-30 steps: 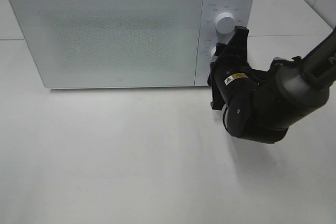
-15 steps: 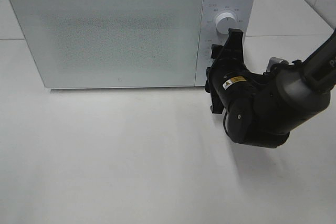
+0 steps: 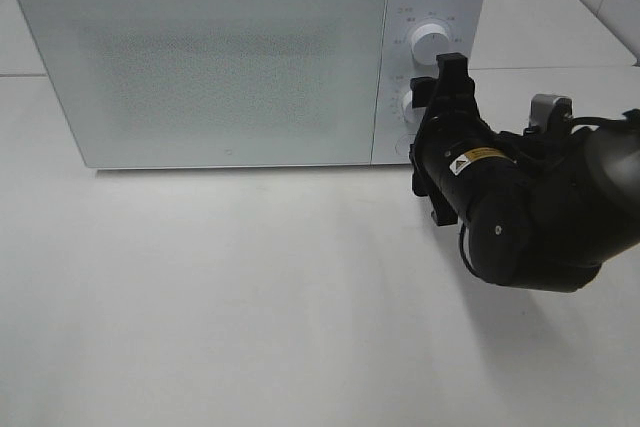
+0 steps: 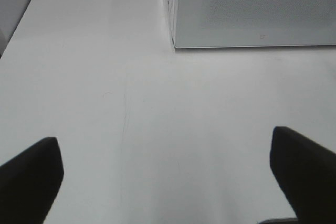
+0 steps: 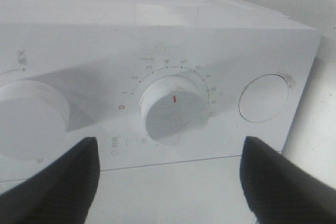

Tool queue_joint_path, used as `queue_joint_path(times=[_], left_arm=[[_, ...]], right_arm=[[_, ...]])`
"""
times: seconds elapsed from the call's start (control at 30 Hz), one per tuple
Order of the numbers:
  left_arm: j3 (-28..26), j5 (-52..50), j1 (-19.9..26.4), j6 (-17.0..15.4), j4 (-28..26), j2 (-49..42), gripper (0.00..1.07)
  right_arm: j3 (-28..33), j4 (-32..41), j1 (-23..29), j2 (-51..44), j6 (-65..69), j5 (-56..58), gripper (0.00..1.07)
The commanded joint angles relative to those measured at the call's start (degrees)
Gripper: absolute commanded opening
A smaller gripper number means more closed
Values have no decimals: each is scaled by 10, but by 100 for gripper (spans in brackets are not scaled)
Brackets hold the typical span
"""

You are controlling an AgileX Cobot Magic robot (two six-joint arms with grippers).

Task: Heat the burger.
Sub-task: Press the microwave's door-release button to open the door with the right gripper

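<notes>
Since a second ago, the right gripper (image 3: pixel 447 79) has drawn back to the right, away from the control panel of the microwave (image 3: pixel 220 67). The lower dial (image 3: pixel 412 104), which it covered, now shows. Its fingers have also spread. In the right wrist view they stand wide apart in front of that dial, one on each side, touching nothing. The microwave has not moved.

One white microwave stands on a white worktop (image 3: pixel 250 297). Its door (image 3: pixel 200 62) is shut, and the dotted screen on the door hides the inside. The burger shows in no view, so I cannot tell where it is.

There are two grippers. The left gripper (image 4: pixel 168 182), seen only by its own camera, hangs over the worktop in front of the microwave's left corner. Its fingers are wide apart and hold nothing.

The panel at the microwave's right end has two round dials, the upper dial (image 3: pixel 428 43) above the lower one. The lower dial bears a short red mark. One round button (image 5: pixel 264 98) sits beneath the dials. The right gripper is just beside this panel.
</notes>
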Motion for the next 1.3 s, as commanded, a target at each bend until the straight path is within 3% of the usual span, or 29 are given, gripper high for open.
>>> queue_joint_path(times=[0.03,0.17,0.43,0.8,1.07,1.3], left_arm=[[2,-8,2,0,-1,-12,100],[2,-8,2,0,-1,-12,100],[2,-8,2,0,-1,-12,100],[2,-8,2,0,-1,-12,100],[2,-8,2,0,-1,-12,100],[2,-8,2,0,-1,-12,100]], right_arm=[[25,-17,2,-49,-97,49,73],[34,-17,2,-85,-179,110,73],[33,-13,1,-188,-464,292,73],[33,-13,1,-245,-776,485,73],[33,-21,1,-252,-886,613,73],[33,-109,1,-290,-863,724,73]])
